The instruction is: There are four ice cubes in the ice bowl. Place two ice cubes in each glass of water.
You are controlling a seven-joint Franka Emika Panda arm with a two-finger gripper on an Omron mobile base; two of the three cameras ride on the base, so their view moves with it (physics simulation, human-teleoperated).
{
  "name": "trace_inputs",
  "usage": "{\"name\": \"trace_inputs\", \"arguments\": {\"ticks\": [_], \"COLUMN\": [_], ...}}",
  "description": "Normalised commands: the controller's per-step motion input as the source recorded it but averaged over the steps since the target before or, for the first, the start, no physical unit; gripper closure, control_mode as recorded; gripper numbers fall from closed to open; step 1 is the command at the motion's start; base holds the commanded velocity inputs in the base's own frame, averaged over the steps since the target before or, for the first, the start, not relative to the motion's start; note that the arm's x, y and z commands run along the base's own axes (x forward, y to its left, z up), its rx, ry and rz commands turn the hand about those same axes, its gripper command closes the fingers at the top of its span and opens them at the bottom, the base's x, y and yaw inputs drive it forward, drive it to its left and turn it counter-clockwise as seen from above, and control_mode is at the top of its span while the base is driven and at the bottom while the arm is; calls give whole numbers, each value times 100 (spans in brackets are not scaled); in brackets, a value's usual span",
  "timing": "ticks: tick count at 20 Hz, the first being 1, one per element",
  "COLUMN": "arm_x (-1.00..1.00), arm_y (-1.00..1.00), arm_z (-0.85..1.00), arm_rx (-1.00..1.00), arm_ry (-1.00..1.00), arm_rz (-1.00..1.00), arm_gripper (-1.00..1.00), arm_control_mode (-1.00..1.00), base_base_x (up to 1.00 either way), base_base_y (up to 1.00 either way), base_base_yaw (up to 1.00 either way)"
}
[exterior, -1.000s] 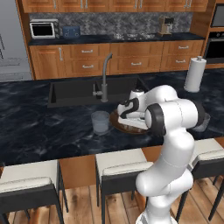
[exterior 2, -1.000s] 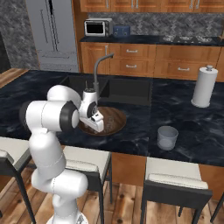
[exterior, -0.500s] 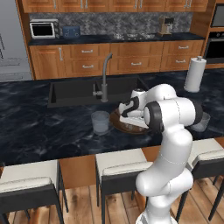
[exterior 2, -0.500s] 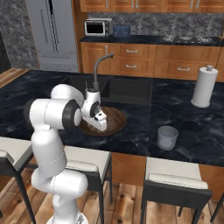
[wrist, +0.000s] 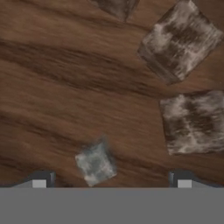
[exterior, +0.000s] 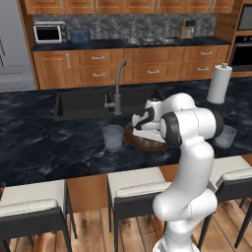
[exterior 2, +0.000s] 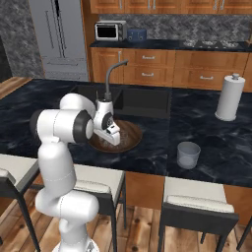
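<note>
Fingers (wrist: 111, 179) spread wide around 1 ice cube (wrist: 95, 162).

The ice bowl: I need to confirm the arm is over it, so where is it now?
The ice bowl sits on the dark counter just in front of the sink, under the open gripper; in the left base view a glass of water stands beside it.
</note>
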Motion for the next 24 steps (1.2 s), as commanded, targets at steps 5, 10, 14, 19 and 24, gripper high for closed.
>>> {"name": "trace_inputs", "arguments": {"ticks": [5, 10, 14, 19, 24], "arm_x": [12, 9, 6, 10, 11], "arm_y": [4, 0, 0, 0, 0], "arm_z": [-13, -18, -14, -10, -16], "arm_rx": [0, 0, 0, 0, 1], "arm_ry": [0, 0, 0, 0, 0], "arm_rz": [0, 0, 0, 0, 0], "arm_gripper": [-100, -100, -100, -100, -100], "arm_control_mode": [-100, -100, -100, -100, -100], "base_base_x": [0, 0, 0, 0, 0], "base_base_y": [0, 0, 0, 0, 0], "base_base_yaw": [0, 0, 0, 0, 0]}}
